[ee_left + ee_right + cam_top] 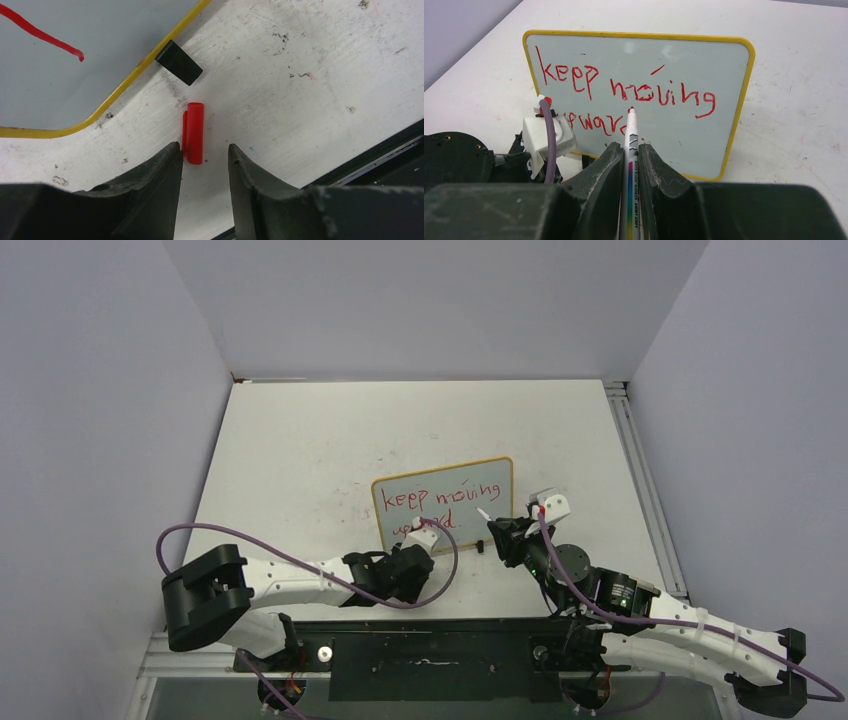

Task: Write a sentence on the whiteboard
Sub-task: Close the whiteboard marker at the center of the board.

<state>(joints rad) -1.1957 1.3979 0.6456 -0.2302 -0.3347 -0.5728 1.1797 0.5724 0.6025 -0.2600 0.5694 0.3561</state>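
In the overhead view, the whiteboard (pixel 443 502) stands near the middle of the table (pixel 300 460), tilted slightly in the frame, with the sentence (pixel 440 505) in red across its face. The left gripper (pixel 428 543) reaches up from the lower left to the board's lower edge. The right gripper (pixel 497 532) comes in from the lower right and points a marker (pixel 485 516) at the board's lower right part. In the left wrist view, the yellow frame of the whiteboard (pixel 115 95) curves through the upper left, with one black foot (pixel 179 62) just beside it on the scuffed tabletop. A red cap (pixel 194 133) lies flat in the centre. The left gripper (pixel 204 150) has its jaws apart, the cap's near end sitting between the tips with a gap on the right side, so nothing is clamped. In the right wrist view, the right gripper (pixel 629 147) is clamped tight on the marker (pixel 630 165), whose red tip rises in front of the whiteboard (pixel 744 100) between the two lines of the sentence (pixel 624 90); whether the tip touches the face cannot be told.
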